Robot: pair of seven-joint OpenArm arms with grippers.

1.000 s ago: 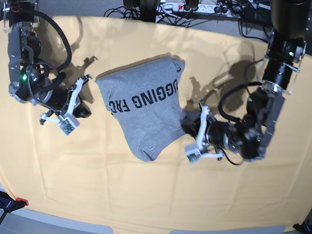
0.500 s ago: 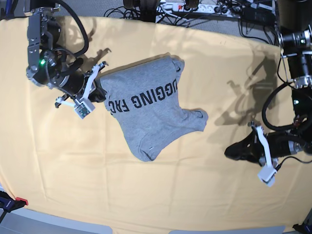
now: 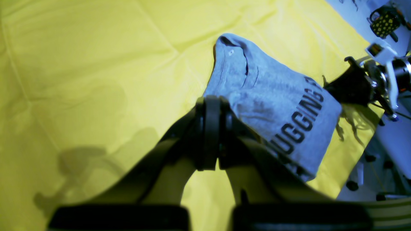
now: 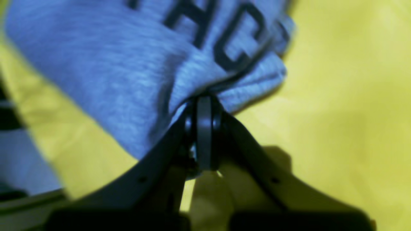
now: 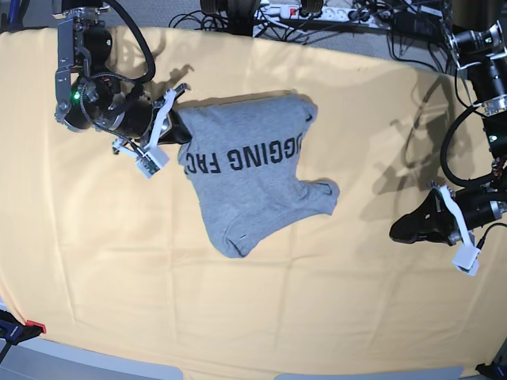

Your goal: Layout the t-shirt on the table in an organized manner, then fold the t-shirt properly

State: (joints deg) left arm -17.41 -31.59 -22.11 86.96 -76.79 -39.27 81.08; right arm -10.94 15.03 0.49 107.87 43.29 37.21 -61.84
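From the base view we look down on a grey shirt [image 5: 253,174] lying bunched on a broad counter [image 5: 119,277] covered in pale cloth. The right tool [image 5: 182,134] is closed and touches the shirt's edge at the upper left of this view; we cannot tell whether fabric is pinched in it. The left tool [image 5: 400,231] is closed too, well apart from the shirt, above bare cloth. The right wrist view brings us what the base view hides: a deep fold of fabric overhanging that tool's tips, with another layer of the shirt stretching out beyond them. The left wrist view shows us an open-looking fold at one end of the shirt, with a small pale speck beside it, and, beyond the cloth's edge, a dark patterned object [image 3: 381,24] we cannot identify. Bold black capitals cross the shirt. In the base view they appear upside down, and we can read "UGGING FAC", the rest lost in the folds; the left wrist view gives us "UGGING" with part of another letter.
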